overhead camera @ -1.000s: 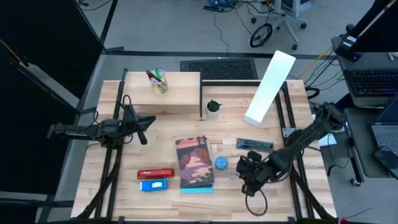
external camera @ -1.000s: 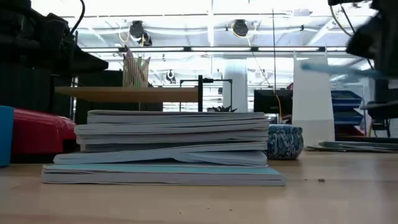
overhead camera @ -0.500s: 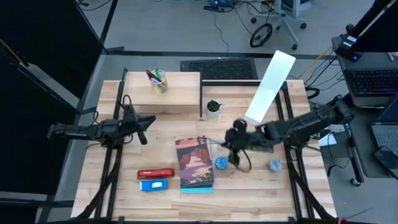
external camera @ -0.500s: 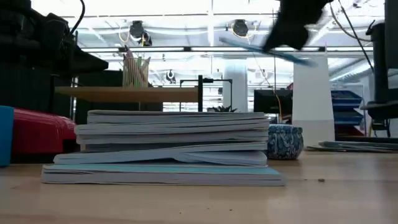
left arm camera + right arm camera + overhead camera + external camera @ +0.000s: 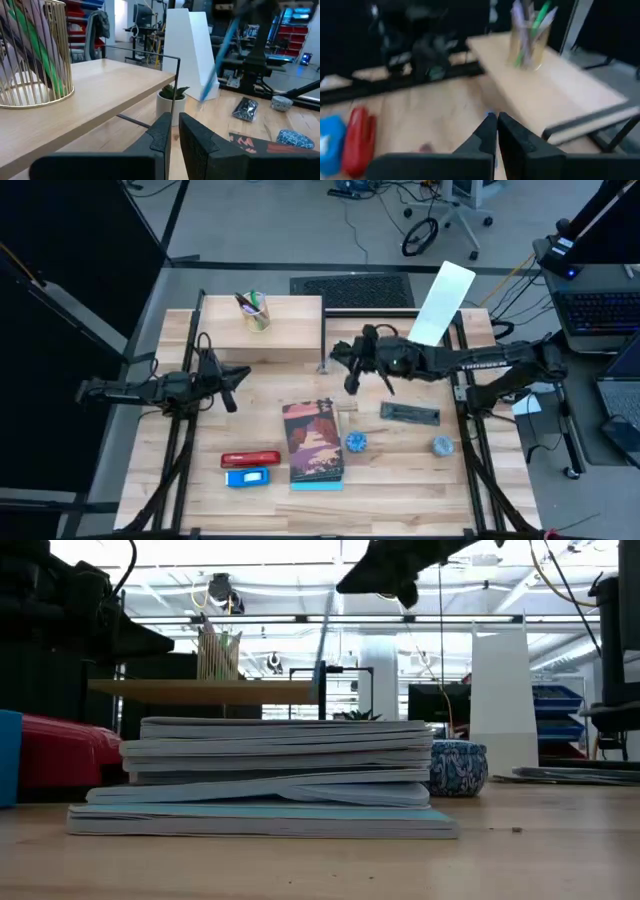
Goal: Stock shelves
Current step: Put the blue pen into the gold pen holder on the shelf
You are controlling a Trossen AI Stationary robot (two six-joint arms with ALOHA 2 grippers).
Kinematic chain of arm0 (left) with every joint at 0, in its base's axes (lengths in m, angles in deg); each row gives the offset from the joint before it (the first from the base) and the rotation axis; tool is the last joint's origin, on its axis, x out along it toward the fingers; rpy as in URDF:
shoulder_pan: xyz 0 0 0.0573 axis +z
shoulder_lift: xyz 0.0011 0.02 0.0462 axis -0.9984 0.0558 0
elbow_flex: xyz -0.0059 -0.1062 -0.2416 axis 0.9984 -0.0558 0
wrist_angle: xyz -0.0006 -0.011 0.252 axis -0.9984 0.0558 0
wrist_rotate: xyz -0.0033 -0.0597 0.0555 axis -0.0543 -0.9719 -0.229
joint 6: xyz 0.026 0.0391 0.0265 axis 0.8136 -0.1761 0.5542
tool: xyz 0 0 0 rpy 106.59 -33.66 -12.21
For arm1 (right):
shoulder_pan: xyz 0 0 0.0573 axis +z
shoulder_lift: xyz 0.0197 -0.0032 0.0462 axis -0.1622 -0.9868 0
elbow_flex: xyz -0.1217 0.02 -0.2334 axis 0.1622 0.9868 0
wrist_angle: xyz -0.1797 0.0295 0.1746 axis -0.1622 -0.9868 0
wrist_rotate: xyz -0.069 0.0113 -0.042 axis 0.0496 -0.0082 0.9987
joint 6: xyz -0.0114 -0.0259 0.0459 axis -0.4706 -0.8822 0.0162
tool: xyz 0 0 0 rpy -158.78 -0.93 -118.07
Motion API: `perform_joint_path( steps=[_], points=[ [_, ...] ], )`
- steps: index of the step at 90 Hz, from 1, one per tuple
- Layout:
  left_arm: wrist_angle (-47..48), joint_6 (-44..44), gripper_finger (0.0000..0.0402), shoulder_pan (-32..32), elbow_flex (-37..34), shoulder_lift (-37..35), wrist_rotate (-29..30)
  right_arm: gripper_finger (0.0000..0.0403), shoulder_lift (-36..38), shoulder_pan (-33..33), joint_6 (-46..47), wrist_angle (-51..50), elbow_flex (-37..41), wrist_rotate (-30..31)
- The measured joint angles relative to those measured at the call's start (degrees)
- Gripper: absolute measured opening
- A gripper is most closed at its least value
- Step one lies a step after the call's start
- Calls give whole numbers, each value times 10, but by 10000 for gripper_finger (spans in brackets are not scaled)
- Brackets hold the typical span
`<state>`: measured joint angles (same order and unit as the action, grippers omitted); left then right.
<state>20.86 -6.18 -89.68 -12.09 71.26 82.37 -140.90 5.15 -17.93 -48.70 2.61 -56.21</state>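
Note:
The low light-wood shelf [image 5: 285,330] stands at the far left and carries a wire cup of pens [image 5: 255,310]. The white file holder [image 5: 432,315] stands to its right. My right gripper [image 5: 351,376] hovers beside the shelf's right end, above a small potted plant [image 5: 171,102], and is shut on a thin blue pen [image 5: 219,62]. My left gripper [image 5: 232,387] waits shut at the left, near the shelf's front. My right gripper pinches the blue pen between its two fingers at the pen's upper end [image 5: 234,26]. In its own wrist view only a blue tip [image 5: 491,115] shows between the fingers. The pen hangs below the gripper, slightly slanted, clear of table and shelf.
A stack of books [image 5: 315,442] lies at the table's middle with a blue patterned bowl [image 5: 356,442] beside it. A dark pouch [image 5: 408,414] and a second patterned piece [image 5: 442,446] lie to the right. A red stapler [image 5: 250,459] and a blue thing [image 5: 246,477] lie near left.
My right gripper has swung from the near right of the table up and toward the far left, ending beside the shelf's right end. The blue pen went with it and turned from nearly level to hanging almost upright.

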Motion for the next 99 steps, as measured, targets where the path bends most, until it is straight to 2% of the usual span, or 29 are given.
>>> perform_joint_path(
  steps=[24, 35, 49, 62, 76, 86, 99],
  points=[
    [0, 0, 22, 0, 0, 0, 0, 0, -7, -11, -8, 53, 0, -2],
    [0, 0, 22, 0, 0, 0, 0, 0, -9, -7, 5, 39, 0, -3],
    [-31, 0, 22, 0, 0, 0, 0, 5, -9, -7, 75, -23, 0, -4],
    [-71, -1, 22, 0, 0, 0, 0, 43, -10, -7, 143, -93, 0, -3],
    [-80, 0, 22, 0, 25, 7, -13, 100, -16, -1, 183, -116, 0, -4],
    [-75, 4, 22, 0, 56, 44, -33, 132, -19, -2, 192, -114, 0, -4],
    [-76, 5, 22, 0, 109, 131, -42, 155, -21, -4, 183, -115, 0, -3]
  ],
)
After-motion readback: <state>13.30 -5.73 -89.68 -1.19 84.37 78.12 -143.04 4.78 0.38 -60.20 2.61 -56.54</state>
